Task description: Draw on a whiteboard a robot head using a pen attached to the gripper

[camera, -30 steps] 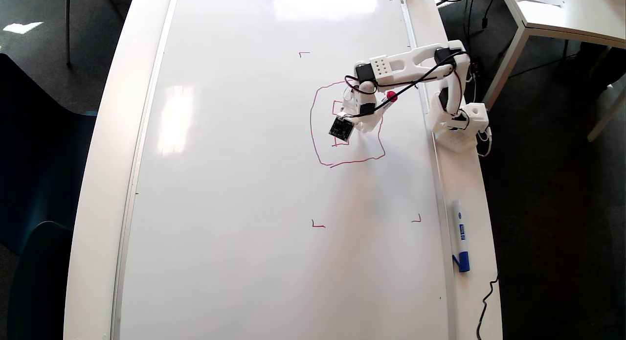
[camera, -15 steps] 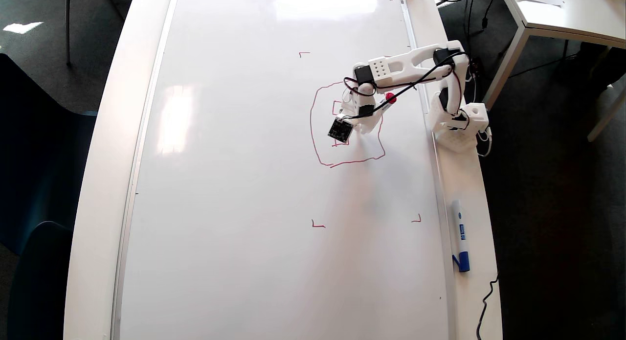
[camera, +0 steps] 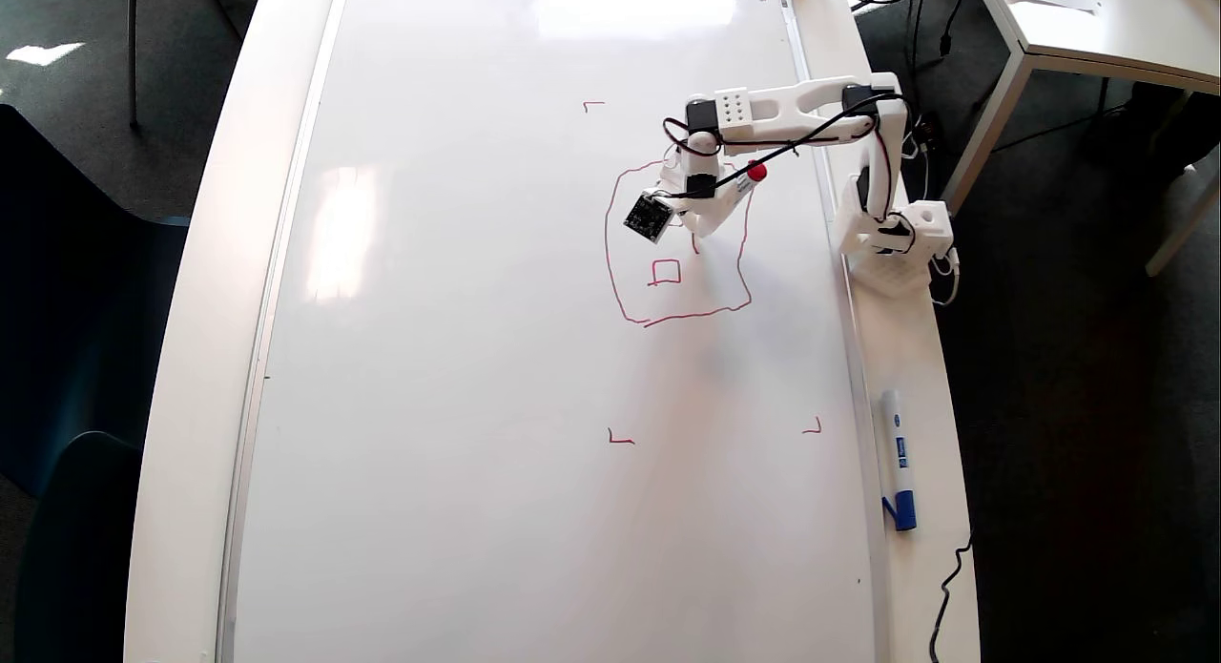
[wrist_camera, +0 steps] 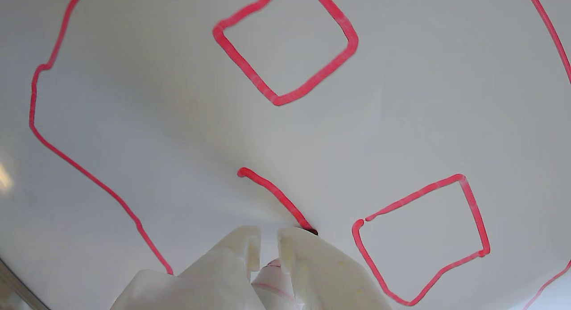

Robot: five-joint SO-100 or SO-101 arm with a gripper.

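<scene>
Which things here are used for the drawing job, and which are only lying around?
In use: whiteboard, robot arm, pen, gripper.
Lying about: blue-capped marker, side table, black cable.

No legible text or labels
</scene>
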